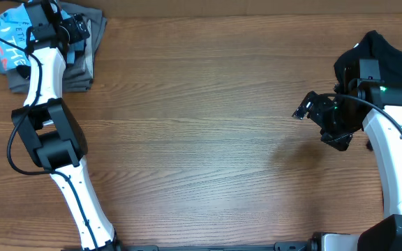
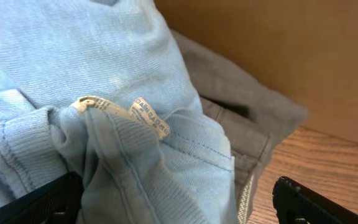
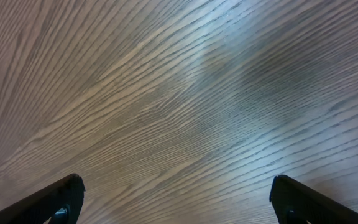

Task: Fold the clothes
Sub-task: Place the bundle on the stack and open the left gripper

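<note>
The T-shirt (image 2: 104,56) looked soft, light and limp, best pinched at its collar (image 2: 23,146), and the left end effector (image 2: 179,193) and the right end effector (image 3: 176,190) stood apart, empty.

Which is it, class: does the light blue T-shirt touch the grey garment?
Touching. The left wrist view shows the light blue T-shirt lying directly on the grey garment, its edge overlapping it.
</note>
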